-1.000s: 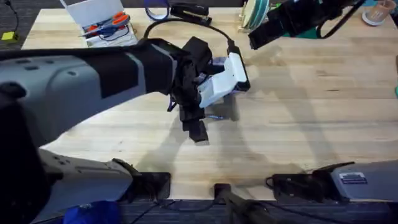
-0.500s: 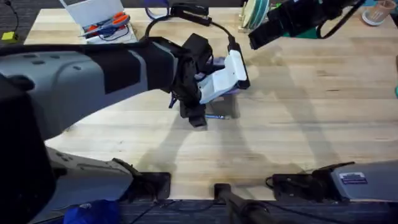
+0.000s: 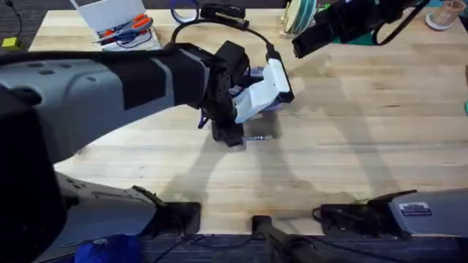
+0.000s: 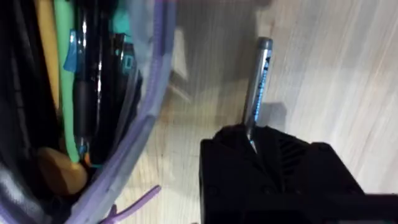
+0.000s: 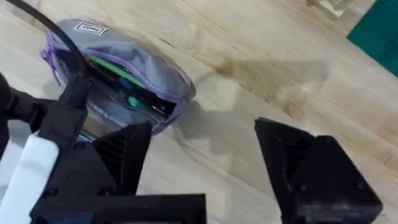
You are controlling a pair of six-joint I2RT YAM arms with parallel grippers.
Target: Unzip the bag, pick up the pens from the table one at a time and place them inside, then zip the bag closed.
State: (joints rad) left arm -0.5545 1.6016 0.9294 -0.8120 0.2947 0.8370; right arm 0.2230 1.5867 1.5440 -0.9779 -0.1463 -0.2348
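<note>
Lavender bag (image 5: 118,74): lies unzipped on the bench (image 3: 351,139) near the overhead view's centre, coloured pens visible inside.
Silvery pen (image 4: 256,87): on the wood just beside the bag, its near end under the left pincer (image 3: 232,137).
Left pincer: down on the pen; its grip has closed.
Right pincer (image 5: 199,174): jaws apart, holding nothing, at 1 o'clock from the bag.

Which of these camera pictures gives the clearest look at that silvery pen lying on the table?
The left wrist view: the silvery pen lies on the table beside the open bag. Overhead, only its tip peeks from under the left arm. In the right wrist view I cannot make it out.
</note>
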